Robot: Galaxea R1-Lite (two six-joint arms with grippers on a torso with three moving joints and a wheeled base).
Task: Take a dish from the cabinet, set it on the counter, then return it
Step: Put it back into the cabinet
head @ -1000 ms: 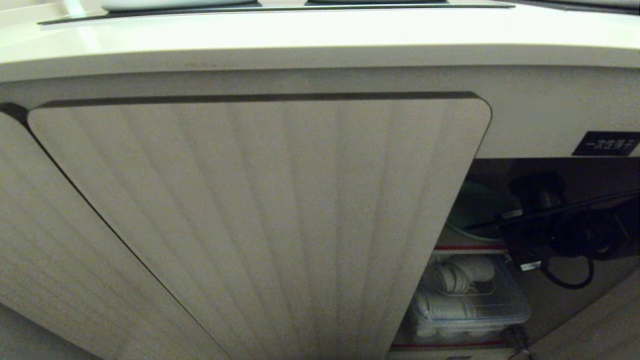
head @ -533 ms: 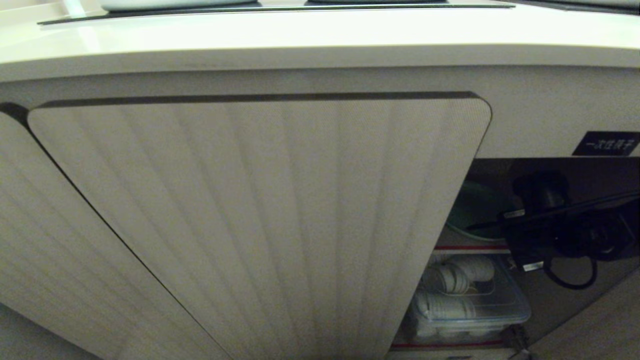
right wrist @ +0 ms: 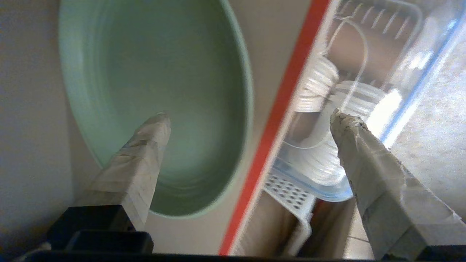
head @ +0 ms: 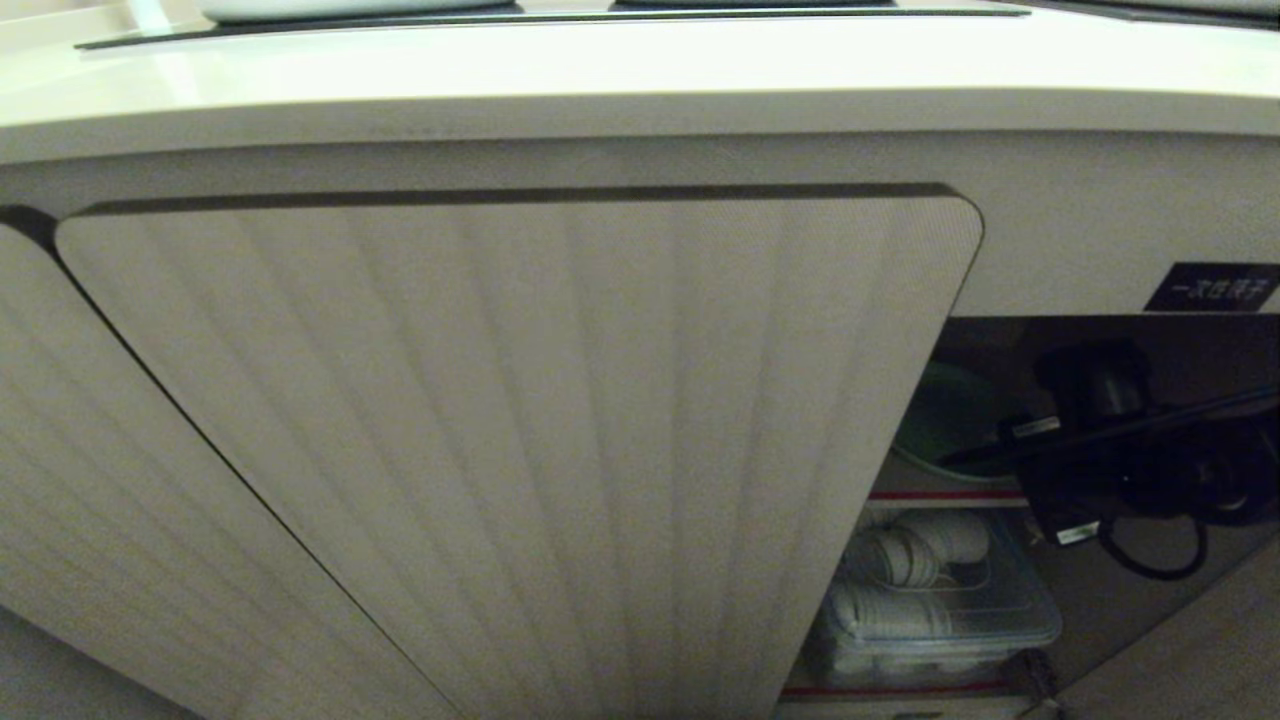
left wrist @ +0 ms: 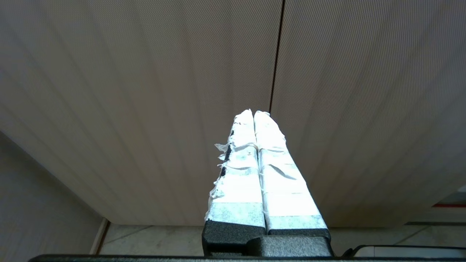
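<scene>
The mint-green dish point(right wrist: 156, 83) lies on the upper shelf of the open cabinet point(head: 1100, 250), just behind the shelf's red edge point(right wrist: 287, 94). In the head view the dish point(head: 945, 415) shows partly behind the ribbed door. My right gripper point(right wrist: 251, 115) is open wide and holds nothing. One of its fingers hangs over the dish, the other in front of the clear box below. The dark right arm point(head: 1130, 470) reaches into the opening. My left gripper point(left wrist: 253, 113) is shut and empty, parked facing closed ribbed doors. The counter point(head: 640, 70) runs above.
A clear plastic box point(head: 930, 600) of white ribbed items sits on the lower shelf. A wide ribbed door point(head: 520, 430) fills the middle of the head view. A black label point(head: 1212, 287) is above the opening. A thin dark-edged mat lies on the counter.
My right arm has slid a little to the right, back from the dish. The dish stays on its shelf.
</scene>
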